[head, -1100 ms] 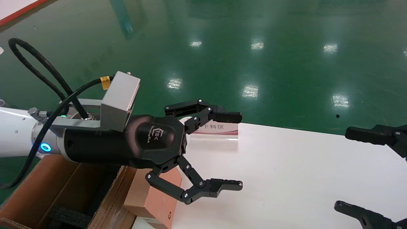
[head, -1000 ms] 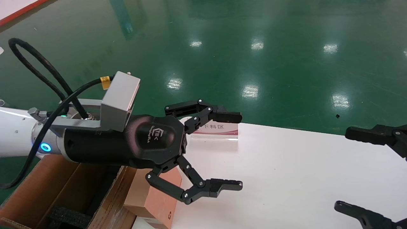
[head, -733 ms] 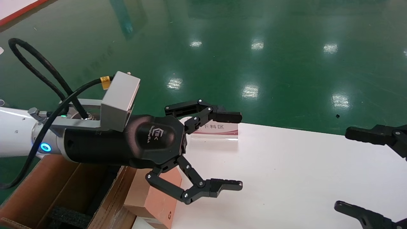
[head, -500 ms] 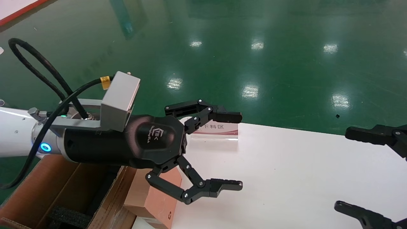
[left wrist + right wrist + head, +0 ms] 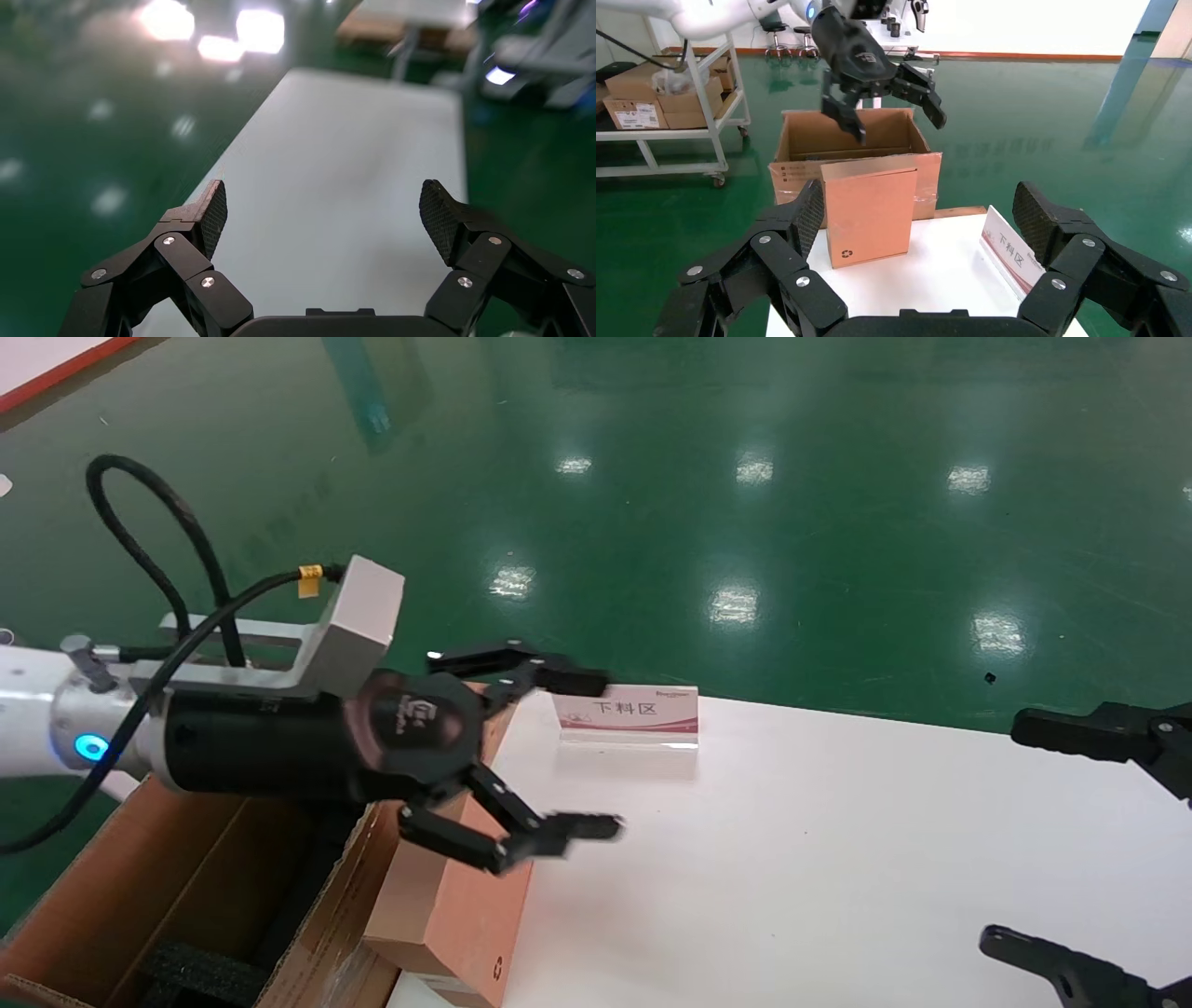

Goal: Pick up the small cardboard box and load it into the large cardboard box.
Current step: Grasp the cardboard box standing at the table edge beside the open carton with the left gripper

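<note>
Head view: the left gripper (image 5: pixel 549 756) hangs spread wide and empty, directly above the small cardboard box (image 5: pixel 456 905), which stands upright on the white tabletop (image 5: pixel 838 859) against the large cardboard box (image 5: pixel 186 887). A sign (image 5: pixel 626 714) stands just beyond its fingers. The right gripper (image 5: pixel 1071 840) sits well apart at the tabletop's far side, also spread.

Left wrist view: left gripper (image 5: pixel 323 217) released over bare tabletop (image 5: pixel 337 175).

Right wrist view: right gripper (image 5: pixel 919 217) released, facing the small cardboard box (image 5: pixel 870 210); behind it, the large cardboard box (image 5: pixel 849 140).
</note>
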`<state>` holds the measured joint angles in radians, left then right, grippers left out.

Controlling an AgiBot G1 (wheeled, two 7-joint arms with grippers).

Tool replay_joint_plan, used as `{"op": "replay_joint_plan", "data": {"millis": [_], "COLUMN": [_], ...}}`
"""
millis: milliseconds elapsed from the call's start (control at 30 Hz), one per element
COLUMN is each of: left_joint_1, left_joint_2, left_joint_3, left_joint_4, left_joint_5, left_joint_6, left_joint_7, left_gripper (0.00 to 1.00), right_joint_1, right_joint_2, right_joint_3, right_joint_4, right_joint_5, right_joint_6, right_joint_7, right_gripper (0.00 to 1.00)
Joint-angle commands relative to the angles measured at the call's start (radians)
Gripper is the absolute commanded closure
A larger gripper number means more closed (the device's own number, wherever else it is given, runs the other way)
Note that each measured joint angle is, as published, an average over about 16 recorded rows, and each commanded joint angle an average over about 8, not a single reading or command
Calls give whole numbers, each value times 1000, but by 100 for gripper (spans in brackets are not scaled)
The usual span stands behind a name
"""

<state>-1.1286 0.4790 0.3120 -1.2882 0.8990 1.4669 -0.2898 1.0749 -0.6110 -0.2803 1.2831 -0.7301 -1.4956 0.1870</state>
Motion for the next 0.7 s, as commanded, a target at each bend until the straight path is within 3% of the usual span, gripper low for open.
{"op": "replay_joint_plan", "data": {"millis": [33, 233, 400, 533, 700], "left_joint_1": [-13, -108, -238, -351, -474], "left_joint_2": [-37, -111, -117, -99, -84], "left_joint_3": [8, 47, 103, 179, 310], "left_joint_4": [-5, -53, -63, -64, -63], "left_joint_5": [45, 222, 386, 480, 518], "left_joint_6": [-13, 9, 70, 107, 123], "left_joint_7": [-27, -112, -203, -288, -404], "left_gripper": [0, 0, 0, 0, 0], "right_joint_1": [0, 0, 0, 0, 1], "right_joint_2": [0, 0, 0, 0, 1], "right_joint_3": [0, -1, -1, -1, -2], "right_joint_4": [0, 0, 0, 0, 0], "right_joint_5": [0, 0, 1, 1, 1], "right_joint_6": [0, 0, 0, 0, 1], "right_joint_7": [0, 0, -1, -1, -1], "right_gripper": [0, 0, 0, 0, 0]}}
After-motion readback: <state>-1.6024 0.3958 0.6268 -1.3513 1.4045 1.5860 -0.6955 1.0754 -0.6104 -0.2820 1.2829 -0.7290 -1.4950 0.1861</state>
